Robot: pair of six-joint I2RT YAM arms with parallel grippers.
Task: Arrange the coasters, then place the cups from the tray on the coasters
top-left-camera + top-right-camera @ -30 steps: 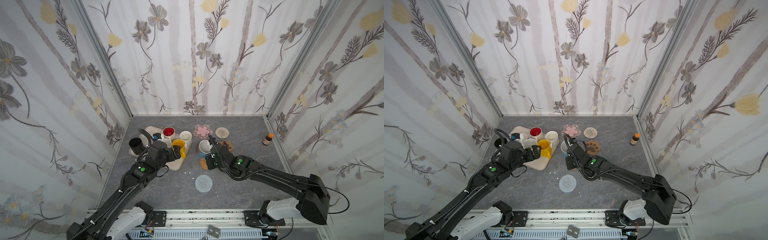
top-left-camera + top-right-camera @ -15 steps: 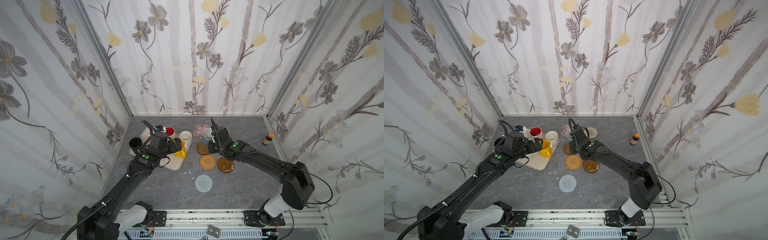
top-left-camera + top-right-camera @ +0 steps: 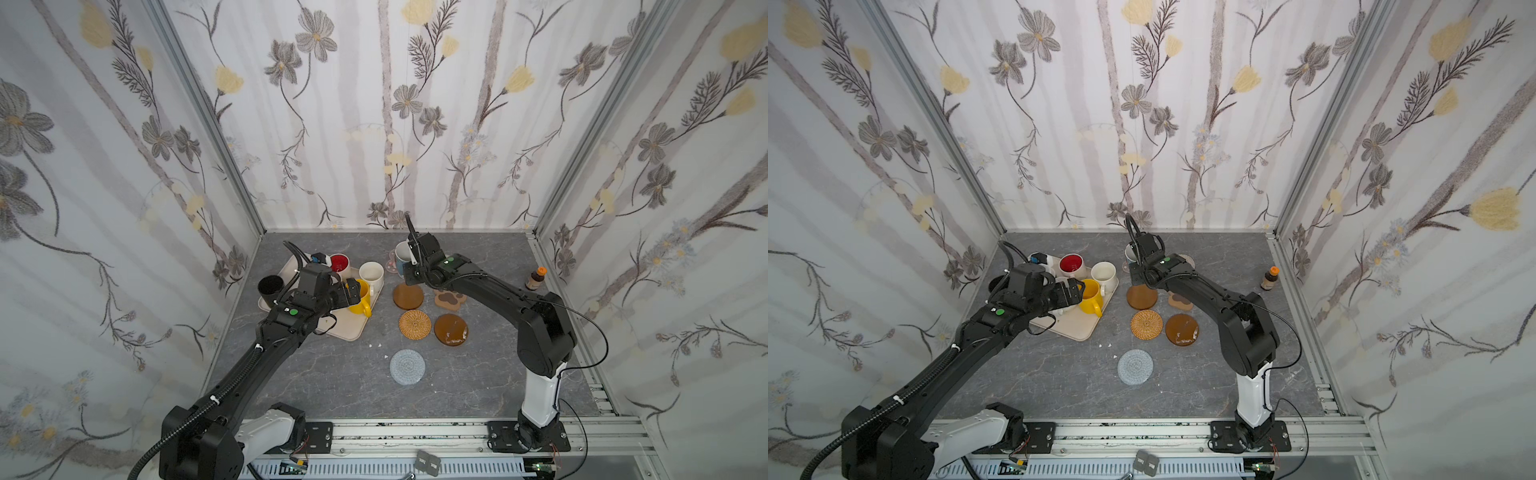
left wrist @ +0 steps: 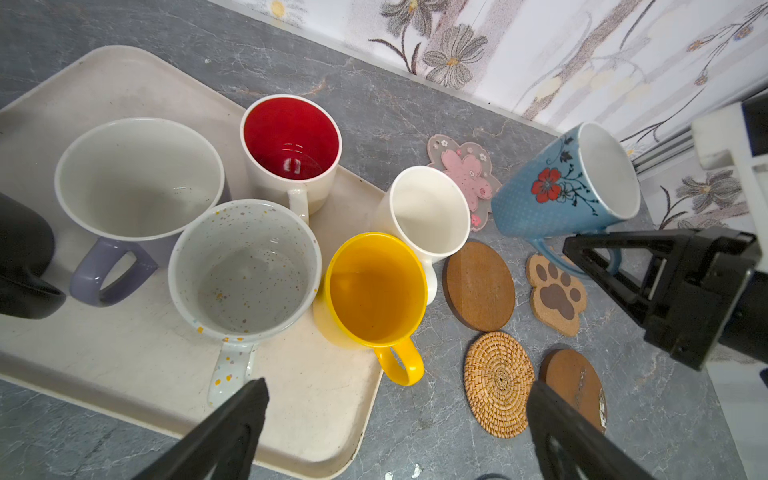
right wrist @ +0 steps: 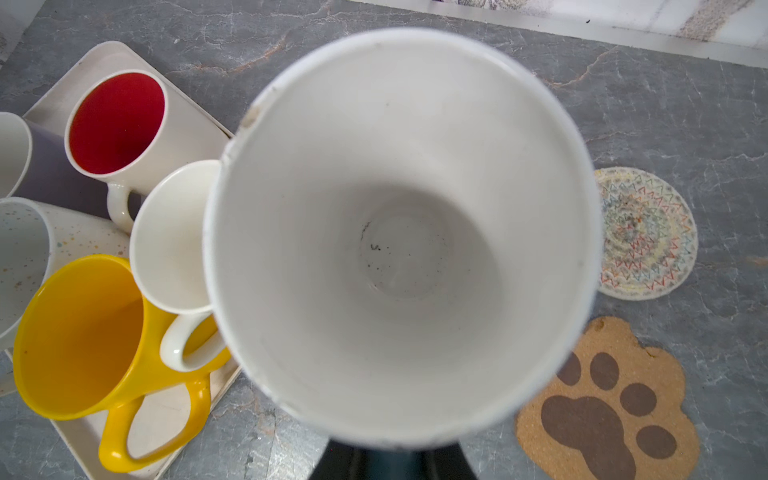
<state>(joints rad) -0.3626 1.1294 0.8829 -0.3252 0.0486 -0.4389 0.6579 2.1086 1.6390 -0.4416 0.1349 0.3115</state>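
Grey tabletop (image 4: 415,104): left wrist view reveals right claw (image 4: 571,249) gripping blue cup (image 4: 552,199).

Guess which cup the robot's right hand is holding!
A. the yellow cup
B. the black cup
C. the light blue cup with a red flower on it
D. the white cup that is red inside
C: the right gripper is closed on the handle of the light blue cup, which it holds tilted.
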